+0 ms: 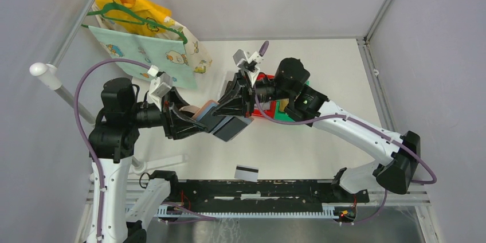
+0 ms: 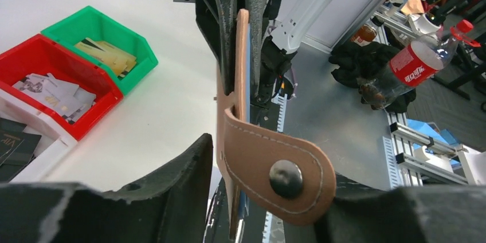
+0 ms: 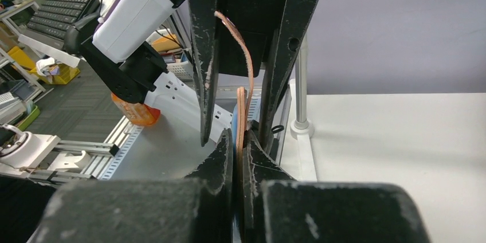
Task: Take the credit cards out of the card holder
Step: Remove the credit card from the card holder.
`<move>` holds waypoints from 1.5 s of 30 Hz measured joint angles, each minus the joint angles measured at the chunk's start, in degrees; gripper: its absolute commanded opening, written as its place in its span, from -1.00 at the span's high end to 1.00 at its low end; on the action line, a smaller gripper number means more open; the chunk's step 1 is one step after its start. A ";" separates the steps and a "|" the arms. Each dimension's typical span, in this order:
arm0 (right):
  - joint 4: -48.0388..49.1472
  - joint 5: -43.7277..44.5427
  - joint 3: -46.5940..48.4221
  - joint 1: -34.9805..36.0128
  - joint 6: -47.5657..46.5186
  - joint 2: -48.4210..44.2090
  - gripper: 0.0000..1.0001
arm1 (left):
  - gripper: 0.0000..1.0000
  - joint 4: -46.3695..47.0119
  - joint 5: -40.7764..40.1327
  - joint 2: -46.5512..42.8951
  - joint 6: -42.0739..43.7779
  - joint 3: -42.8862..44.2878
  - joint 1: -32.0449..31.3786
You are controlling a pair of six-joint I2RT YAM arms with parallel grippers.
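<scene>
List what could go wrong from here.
1. The right gripper pinches only a thin edge of the card holder, held in the air; it may slip out.
2. The fingers of the left gripper appear apart around the leather, adding little hold, and both grippers sit close enough to knock.
3. A freed card may drop near the front rail, like the white card lying there.

Brown card holder (image 2: 252, 163), white-stitched
</scene>
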 measured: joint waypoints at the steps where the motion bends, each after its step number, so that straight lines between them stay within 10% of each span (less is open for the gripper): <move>1: -0.04 0.00 0.00 0.00 0.17 0.04 1.00 | -0.10 -0.02 0.26 -0.02 0.07 0.00 0.00; 10: 0.52 -0.07 0.09 1.07 1.90 0.92 0.99 | 0.05 -0.04 1.66 0.46 0.11 0.00 0.00; 19: -0.26 0.66 0.70 2.25 1.79 1.81 0.97 | 0.96 -0.24 2.51 1.20 0.48 0.04 0.00; 23: -0.20 0.92 0.70 2.23 2.54 1.81 -0.15 | 0.96 -0.24 2.54 1.31 0.48 0.07 0.00; 26: 1.75 1.79 0.66 1.46 4.76 1.51 -0.41 | 0.96 -0.42 1.73 1.73 0.24 0.07 0.00; 45: 30.40 12.00 -21.70 -3.80 30.58 -7.43 -0.10 | 0.97 6.88 -14.05 5.31 -15.37 -0.17 0.04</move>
